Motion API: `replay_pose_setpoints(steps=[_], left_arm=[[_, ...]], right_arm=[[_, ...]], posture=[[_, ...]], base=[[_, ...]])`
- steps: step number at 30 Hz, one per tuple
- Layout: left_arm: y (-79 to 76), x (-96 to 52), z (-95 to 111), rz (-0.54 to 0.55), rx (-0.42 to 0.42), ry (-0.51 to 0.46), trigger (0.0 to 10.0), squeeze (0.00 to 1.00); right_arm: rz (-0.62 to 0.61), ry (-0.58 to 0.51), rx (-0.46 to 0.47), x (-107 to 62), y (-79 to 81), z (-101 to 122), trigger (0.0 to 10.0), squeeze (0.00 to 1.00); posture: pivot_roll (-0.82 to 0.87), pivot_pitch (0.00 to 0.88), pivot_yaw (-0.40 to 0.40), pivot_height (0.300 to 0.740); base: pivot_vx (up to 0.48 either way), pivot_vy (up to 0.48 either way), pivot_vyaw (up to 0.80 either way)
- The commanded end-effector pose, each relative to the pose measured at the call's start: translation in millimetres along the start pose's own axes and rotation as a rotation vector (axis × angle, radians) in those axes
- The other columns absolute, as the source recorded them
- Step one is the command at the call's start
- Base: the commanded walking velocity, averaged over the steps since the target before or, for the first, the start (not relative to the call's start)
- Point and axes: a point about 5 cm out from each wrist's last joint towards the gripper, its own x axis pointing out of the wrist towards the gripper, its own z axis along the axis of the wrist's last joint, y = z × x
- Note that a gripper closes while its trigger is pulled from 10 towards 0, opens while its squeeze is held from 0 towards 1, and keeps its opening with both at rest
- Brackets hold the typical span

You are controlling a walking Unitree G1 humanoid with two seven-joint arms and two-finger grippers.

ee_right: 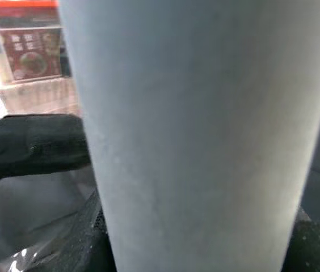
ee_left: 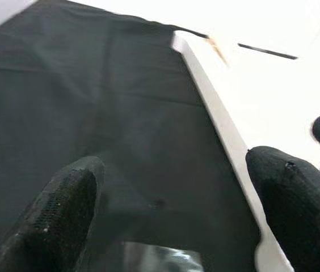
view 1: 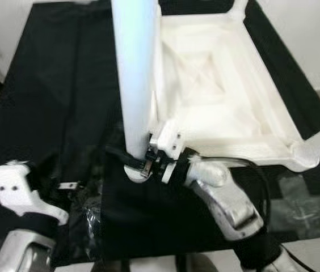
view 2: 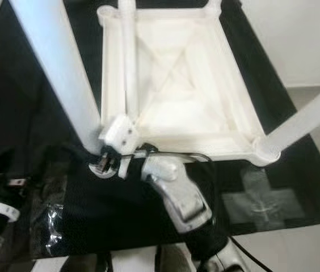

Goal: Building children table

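Here a black cloth [view 1: 58, 85] covers the counter, soft and a little wrinkled. Pale floor and a white wall show past its far edge. Some clear shiny plastic [view 2: 262, 201] lies on the cloth near the front.

The white tabletop [view 2: 177, 90] lies upside down on the cloth. It is hard plastic, shaped like a tray, with raised rims and crossed ribs inside. A round socket sits at each corner. One leg [view 2: 307, 122] is stuck in the near right corner and sticks out to the side.

A second leg [view 1: 134, 68], a smooth pale tube, stands up at the near left corner of the tabletop. The right gripper [view 1: 143, 161] holds it low down, jaws clenched on the tube. In the right wrist view the tube is very close and looks matte, with a black finger [ee_right: 35, 147] beside it.

The left gripper [ee_left: 177, 204] is low on the left over the cloth, well apart from the leg. Its jaws are spread with nothing between them, and its black fingers [ee_left: 63, 209] look rough.
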Motion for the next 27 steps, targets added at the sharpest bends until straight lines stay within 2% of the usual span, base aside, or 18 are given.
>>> replay_pose_setpoints(steps=[1, 3, 5, 12, 16, 17, 20, 21, 22, 23, 24, 25, 27], left_arm=[[8.7, -0.7, 1.2, 0.020, 0.021, -0.004, 10.0, 0.00], [17.8, 2.8, 7.7, 0.029, 0.067, -0.033, 10.0, 0.00], [21.1, 4.7, 11.3, 0.034, 0.087, -0.049, 10.0, 0.00], [35.2, 11.4, 35.9, 0.052, 0.189, -0.144, 10.0, 0.00], [43.5, 24.9, 65.5, -0.041, 0.295, -0.212, 10.0, 0.00], [43.5, 24.9, 65.5, -0.041, 0.295, -0.212, 10.0, 0.00], [39.3, 38.9, 88.4, -0.193, 0.326, -0.250, 10.0, 0.04], [39.3, 38.9, 88.4, -0.193, 0.326, -0.250, 10.0, 0.04], [34.3, 43.5, 95.2, -0.267, 0.331, -0.259, 10.0, 0.72], [27.9, 48.3, 101.1, -0.350, 0.328, -0.260, 10.0, 1.00], [23.8, 51.0, 104.8, -0.402, 0.326, -0.259, 10.0, 1.00], [23.8, 51.0, 104.8, -0.402, 0.326, -0.259, 10.0, 1.00], [11.8, 58.4, 111.5, -0.545, 0.301, -0.253, 10.0, 1.00]], right_arm=[[-0.128, 0.344, 0.188, -17.4, -3.5, -70.5, 10.0, 0.00], [-0.158, 0.327, 0.165, -11.4, -11.2, -70.7, 10.0, 0.00], [-0.163, 0.326, 0.164, -11.2, -11.7, -72.1, 10.0, 0.00], [-0.209, 0.341, 0.156, -11.9, -5.4, -73.4, 10.0, 0.00], [-0.281, 0.381, 0.137, -11.5, 2.2, -70.2, 10.0, 0.00], [-0.281, 0.381, 0.137, -11.5, 2.2, -70.2, 10.0, 0.00], [-0.297, 0.384, 0.135, -6.8, 0.7, -71.8, 10.0, 0.00], [-0.297, 0.384, 0.135, -6.8, 0.7, -71.8, 10.0, 0.00], [-0.298, 0.381, 0.135, -5.0, 0.2, -72.3, 10.0, 0.00], [-0.300, 0.378, 0.136, -3.1, -0.4, -72.5, 10.0, 0.00], [-0.301, 0.376, 0.137, -1.9, -0.7, -72.5, 10.0, 0.00], [-0.301, 0.376, 0.137, -1.9, -0.7, -72.5, 10.0, 0.00], [-0.303, 0.373, 0.139, 1.1, -1.4, -73.6, 10.0, 0.00]], posture=[[0.01, 0.377, -0.015, 0.740], [0.02, 0.358, -0.010, 0.740], [0.03, 0.358, -0.010, 0.740], [0.04, 0.337, -0.003, 0.740], [0.06, 0.309, 0.003, 0.740], [0.06, 0.309, 0.003, 0.740], [0.06, 0.293, 0.005, 0.740], [0.06, 0.293, 0.005, 0.740], [0.06, 0.284, 0.007, 0.740], [0.06, 0.280, 0.010, 0.740], [0.06, 0.280, 0.010, 0.740], [0.06, 0.280, 0.010, 0.740], [0.07, 0.262, 0.012, 0.740]], base=[[0.000, 0.000, 0.00], [0.000, 0.000, 0.00], [0.000, 0.000, 0.00], [0.000, 0.000, 0.00], [0.000, 0.000, 0.00], [0.000, 0.000, 0.00], [0.000, 0.000, 0.00], [0.000, 0.000, 0.00], [0.000, 0.000, 0.00], [0.000, 0.000, 0.00], [0.000, 0.000, 0.00], [0.000, 0.000, 0.00], [0.000, 0.000, 0.00]])
